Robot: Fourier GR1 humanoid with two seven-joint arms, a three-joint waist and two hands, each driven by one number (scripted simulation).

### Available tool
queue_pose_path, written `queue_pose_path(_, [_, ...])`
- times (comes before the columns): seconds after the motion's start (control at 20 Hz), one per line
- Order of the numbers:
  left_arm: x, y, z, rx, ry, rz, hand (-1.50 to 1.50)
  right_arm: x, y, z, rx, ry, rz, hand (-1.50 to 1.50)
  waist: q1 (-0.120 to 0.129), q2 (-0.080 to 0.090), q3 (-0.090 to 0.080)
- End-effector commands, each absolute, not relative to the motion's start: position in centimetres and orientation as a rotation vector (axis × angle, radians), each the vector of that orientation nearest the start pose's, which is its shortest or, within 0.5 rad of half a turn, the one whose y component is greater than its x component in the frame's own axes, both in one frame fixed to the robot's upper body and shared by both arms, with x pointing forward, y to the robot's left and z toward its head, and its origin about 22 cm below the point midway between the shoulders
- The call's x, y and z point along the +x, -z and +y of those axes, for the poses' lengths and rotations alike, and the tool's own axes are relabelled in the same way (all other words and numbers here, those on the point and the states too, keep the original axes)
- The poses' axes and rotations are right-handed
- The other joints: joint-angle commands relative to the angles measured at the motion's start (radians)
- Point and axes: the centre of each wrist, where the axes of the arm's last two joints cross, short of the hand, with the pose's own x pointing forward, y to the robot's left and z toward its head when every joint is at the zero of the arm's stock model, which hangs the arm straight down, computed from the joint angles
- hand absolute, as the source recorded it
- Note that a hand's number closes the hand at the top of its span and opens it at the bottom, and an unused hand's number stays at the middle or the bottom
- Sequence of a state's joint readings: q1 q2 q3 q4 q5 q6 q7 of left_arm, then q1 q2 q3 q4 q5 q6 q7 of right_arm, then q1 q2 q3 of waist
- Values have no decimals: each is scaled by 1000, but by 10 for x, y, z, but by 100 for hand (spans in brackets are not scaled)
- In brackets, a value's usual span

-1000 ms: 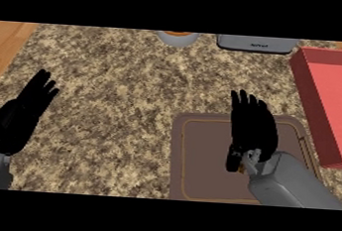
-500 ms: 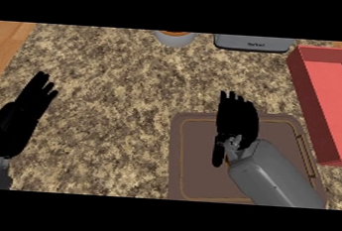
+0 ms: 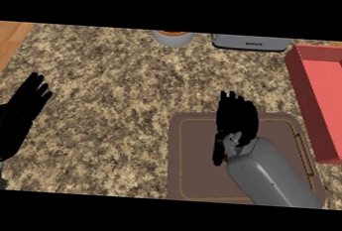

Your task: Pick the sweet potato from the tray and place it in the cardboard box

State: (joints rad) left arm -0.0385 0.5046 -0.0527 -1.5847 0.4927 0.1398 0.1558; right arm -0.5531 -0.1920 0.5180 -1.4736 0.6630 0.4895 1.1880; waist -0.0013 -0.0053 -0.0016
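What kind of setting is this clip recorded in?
Most likely a kitchen counter: a speckled granite-look worktop with a wood surface at its left, a brown tray under the right hand, and a grey appliance at the back edge.

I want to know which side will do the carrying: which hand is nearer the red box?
Right. The right hand is over the brown tray, just left of the red box; the left hand rests open at the counter's far left.
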Motion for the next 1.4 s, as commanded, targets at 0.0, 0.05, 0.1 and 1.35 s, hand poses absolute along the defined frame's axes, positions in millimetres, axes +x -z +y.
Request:
queue_pose_path(0.0, [239, -41, 329, 57, -36, -1445, 0, 314, -98, -88, -1071, -1151, -451, -150, 10, 4, 0])
queue_pose_path(0.05, [241, -56, 325, 45, -47, -1436, 0, 305, -114, -87, -1073, -1139, -481, -150, 2, -1, 1])
queue_pose_path(0.1, [241, -59, 321, 65, -43, -1439, 0, 304, -100, -89, -1087, -1145, -468, -150, 4, 0, 1])
queue_pose_path(1.35, [239, -63, 329, 46, -44, -1445, 0, 321, -67, -81, -1132, -1197, -273, -150, 9, 2, 1])
